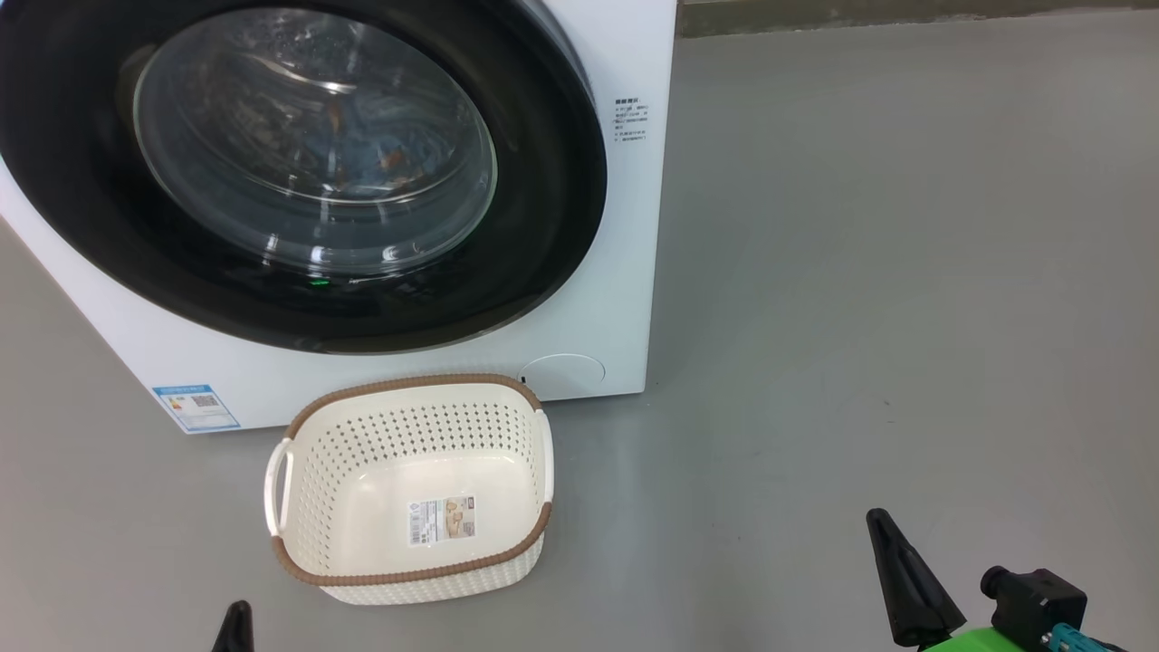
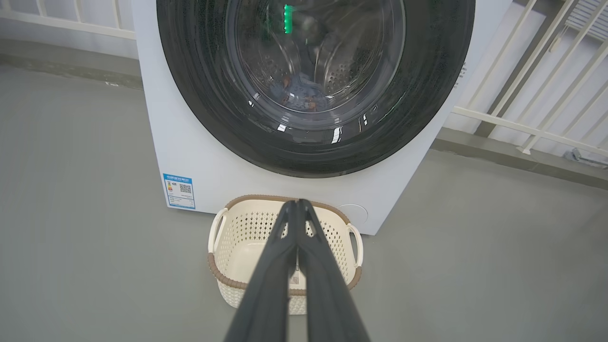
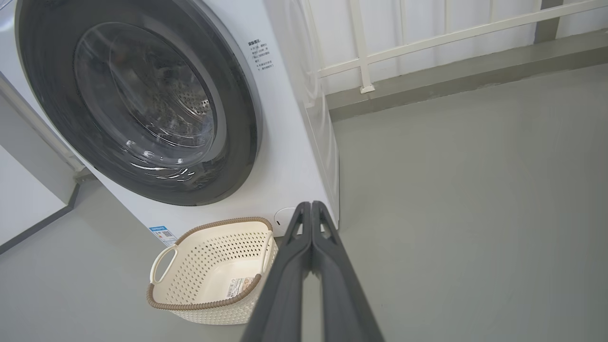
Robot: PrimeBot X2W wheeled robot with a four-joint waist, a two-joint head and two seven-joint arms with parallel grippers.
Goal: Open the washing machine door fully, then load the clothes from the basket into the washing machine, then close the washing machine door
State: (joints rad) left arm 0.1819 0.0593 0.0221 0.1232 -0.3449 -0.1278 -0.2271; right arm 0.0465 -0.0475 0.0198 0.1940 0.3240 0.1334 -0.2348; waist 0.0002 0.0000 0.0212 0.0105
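Both my grippers pressed together, pinching nothing: left gripper [image 2: 297, 203], right gripper [image 3: 311, 204]. Cream basket [image 1: 407, 385] sits on floor [image 1: 860, 272] just before washing machine [image 1: 625, 226]. Door [image 1: 543, 181] closed, glossy black rim. Left wrist view catches blue clothes [image 2: 297, 92] inside; right wrist view adds the machine's side.

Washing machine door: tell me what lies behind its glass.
Behind the shut washing machine door: the perforated drum and the clothes, blue with orange-brown spots, lying low in it. The black rim and reflections hide the rest.
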